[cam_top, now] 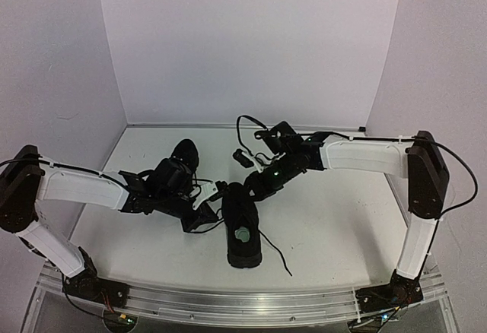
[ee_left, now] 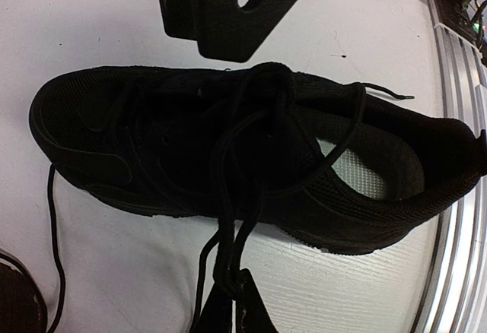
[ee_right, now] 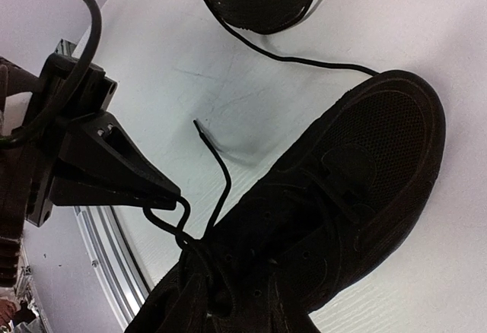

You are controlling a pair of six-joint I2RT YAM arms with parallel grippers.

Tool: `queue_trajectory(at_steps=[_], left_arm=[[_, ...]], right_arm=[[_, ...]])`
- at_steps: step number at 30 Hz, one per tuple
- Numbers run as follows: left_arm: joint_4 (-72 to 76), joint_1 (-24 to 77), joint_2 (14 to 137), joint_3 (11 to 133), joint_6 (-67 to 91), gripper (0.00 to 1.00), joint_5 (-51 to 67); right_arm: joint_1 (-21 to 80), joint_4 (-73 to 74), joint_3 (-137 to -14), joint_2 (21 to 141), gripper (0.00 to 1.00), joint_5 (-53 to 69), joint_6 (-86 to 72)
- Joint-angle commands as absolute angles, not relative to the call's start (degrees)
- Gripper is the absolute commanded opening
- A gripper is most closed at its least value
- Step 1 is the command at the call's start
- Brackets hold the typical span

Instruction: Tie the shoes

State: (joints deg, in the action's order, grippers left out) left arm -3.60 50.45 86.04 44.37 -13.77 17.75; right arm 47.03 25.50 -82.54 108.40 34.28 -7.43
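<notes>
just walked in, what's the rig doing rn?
Both arms are working the laces of the near shoe, the one with a pale patch inside its opening. The left gripper pinches a lace strand pulled out to the shoe's side. The right gripper is at the shoe's toe end, though its grip isn't clear. No finished bow shows. One lace end trails loose on the table. The second shoe sits behind, untouched.

White-shelled arms (cam_top: pixel 80 187) with black joints, black cables, black fingers (ee_right: pixel 114 167).
</notes>
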Motion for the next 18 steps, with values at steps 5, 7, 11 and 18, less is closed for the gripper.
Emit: queue_trajectory(at_steps=[5,7,11,18], left_arm=[[-2.55,50.32,86.22,46.75,-15.02,0.02,17.13],[-2.33,50.35,86.22,46.95,-14.88,0.03,17.31],[-2.12,50.31,86.18,47.27,-14.89,0.03,17.31],[-1.87,50.34,86.63,47.73,-15.02,0.03,17.05]], right_arm=[[47.32,28.90,-86.33,111.73,0.25,36.11,-4.11],[47.35,29.50,-86.89,112.48,0.24,35.93,-3.73],[47.43,30.41,-87.29,112.99,0.22,36.51,-2.89],[48.10,31.78,-87.21,111.68,0.15,37.07,-1.05]])
